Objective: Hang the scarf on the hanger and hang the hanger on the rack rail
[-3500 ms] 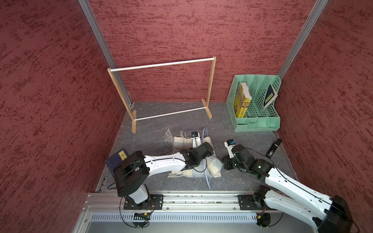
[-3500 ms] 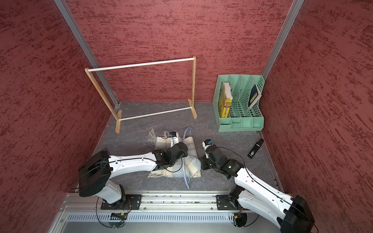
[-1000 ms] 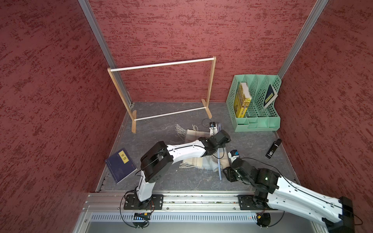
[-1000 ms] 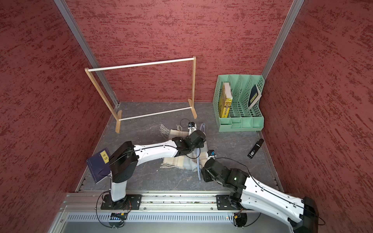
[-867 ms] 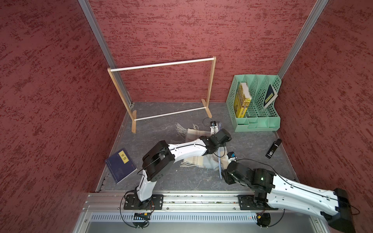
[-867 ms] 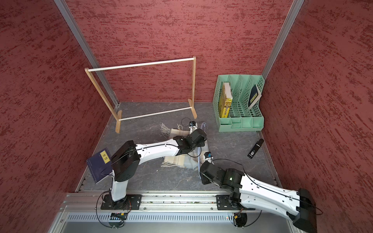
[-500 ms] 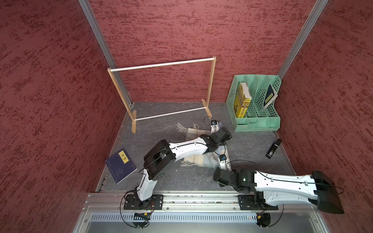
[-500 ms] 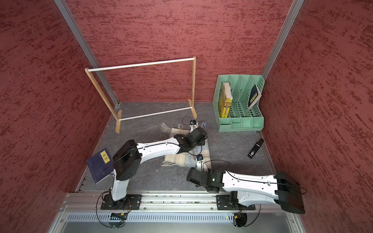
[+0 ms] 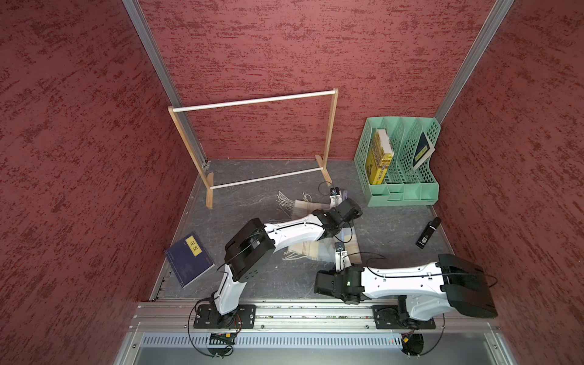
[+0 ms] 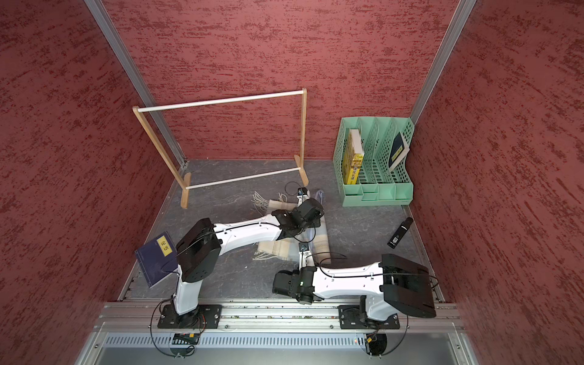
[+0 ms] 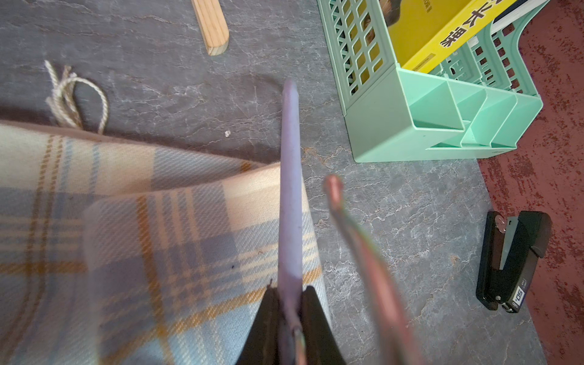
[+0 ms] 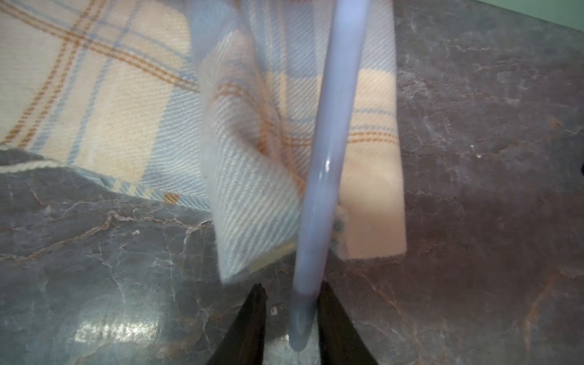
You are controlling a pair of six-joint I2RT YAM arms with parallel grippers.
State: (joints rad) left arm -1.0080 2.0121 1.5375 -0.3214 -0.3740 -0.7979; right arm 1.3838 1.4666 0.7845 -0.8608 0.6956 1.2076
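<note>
The plaid cream and pale-blue scarf (image 9: 305, 249) (image 10: 282, 248) lies crumpled on the grey floor, its fringe (image 9: 284, 202) toward the wooden rack. The thin pale-blue hanger (image 11: 290, 189) (image 12: 331, 142) lies over the scarf's edge. My left gripper (image 11: 290, 290) is shut on the hanger where its blurred wire hook (image 11: 354, 227) comes off. The hanger's near end sits between the jaws of my right gripper (image 12: 290, 289). One jaw touches it and a gap shows at the other, so this gripper is open. A fold of scarf (image 12: 252, 196) drapes beside the bar.
A wooden rack with white rods (image 9: 252, 101) stands at the back. A green file holder (image 9: 401, 192) (image 11: 395, 126) with books is at the back right, close to the left gripper. A black stapler (image 9: 428, 234) (image 11: 512, 262) lies at the right, a dark blue book (image 9: 189, 259) at the left.
The right arm has folded back and brought its gripper to the hanger's near end, its jaws narrowing round it. The left gripper stays shut on the hanger and has moved to the right.
</note>
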